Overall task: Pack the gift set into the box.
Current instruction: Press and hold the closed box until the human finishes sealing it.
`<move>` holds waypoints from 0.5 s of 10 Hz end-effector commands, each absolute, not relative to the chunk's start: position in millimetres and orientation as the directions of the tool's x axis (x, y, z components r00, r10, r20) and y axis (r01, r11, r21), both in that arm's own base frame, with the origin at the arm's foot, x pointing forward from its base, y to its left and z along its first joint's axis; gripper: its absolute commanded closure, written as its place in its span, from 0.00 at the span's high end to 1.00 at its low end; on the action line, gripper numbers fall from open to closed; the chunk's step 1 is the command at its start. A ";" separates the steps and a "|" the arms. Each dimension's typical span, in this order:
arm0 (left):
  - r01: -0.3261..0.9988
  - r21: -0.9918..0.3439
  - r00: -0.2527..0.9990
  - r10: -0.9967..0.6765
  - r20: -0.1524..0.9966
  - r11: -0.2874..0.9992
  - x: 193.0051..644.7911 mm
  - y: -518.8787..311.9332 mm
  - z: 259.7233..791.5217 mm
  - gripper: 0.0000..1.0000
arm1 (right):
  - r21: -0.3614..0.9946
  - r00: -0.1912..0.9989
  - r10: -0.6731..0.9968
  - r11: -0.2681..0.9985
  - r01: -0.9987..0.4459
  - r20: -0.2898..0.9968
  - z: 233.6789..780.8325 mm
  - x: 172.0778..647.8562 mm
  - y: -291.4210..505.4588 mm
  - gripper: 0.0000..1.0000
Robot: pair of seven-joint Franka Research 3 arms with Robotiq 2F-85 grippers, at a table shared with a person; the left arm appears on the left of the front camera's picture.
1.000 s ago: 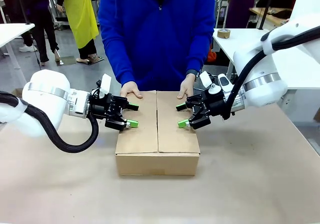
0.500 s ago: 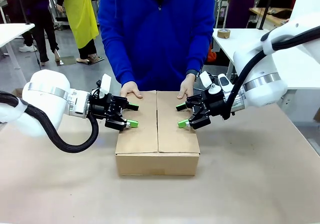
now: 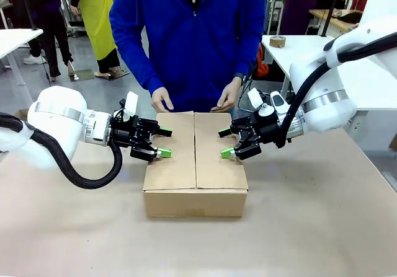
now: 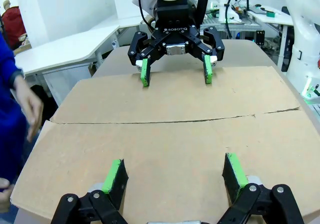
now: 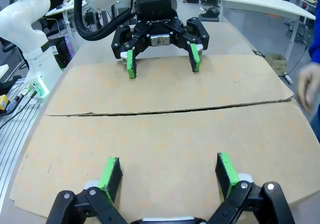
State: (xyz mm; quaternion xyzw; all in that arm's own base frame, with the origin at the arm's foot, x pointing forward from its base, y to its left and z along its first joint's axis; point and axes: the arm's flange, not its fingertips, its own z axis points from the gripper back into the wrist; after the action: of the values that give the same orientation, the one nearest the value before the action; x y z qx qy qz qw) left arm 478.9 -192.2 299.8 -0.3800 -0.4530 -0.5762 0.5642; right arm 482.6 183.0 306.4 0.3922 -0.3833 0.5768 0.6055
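Cardboard box [image 3: 195,165] sits mid-table with its flaps folded shut, while the left gripper [image 3: 165,142] and right gripper [image 3: 224,143], both spread wide, hover at its left and right edges.

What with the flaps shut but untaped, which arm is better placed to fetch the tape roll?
Right. The tape roll sits on the side table on the robot's right, beyond the right gripper, open and empty over the cardboard box. The left gripper would have to cross the box. Reach is uncertain.

box [image 3: 195,165] plain brown | left pincer [image 3: 165,142] black, green pads [image 3: 164,153] | sleeve [image 3: 133,54] blue
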 end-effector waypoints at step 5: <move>0.994 0.103 -0.085 -0.307 0.948 0.043 477.4 -191.3 298.5 1.00 | 0.025 0.035 0.403 0.031 -0.999 0.915 304.1 482.1 182.3 1.00</move>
State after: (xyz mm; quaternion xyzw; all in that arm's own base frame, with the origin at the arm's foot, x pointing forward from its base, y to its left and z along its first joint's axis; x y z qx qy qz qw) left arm 478.9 -192.2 299.8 -0.3800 -0.4530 -0.5762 0.5642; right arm 482.6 183.0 306.4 0.3922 -0.3833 0.5768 0.6055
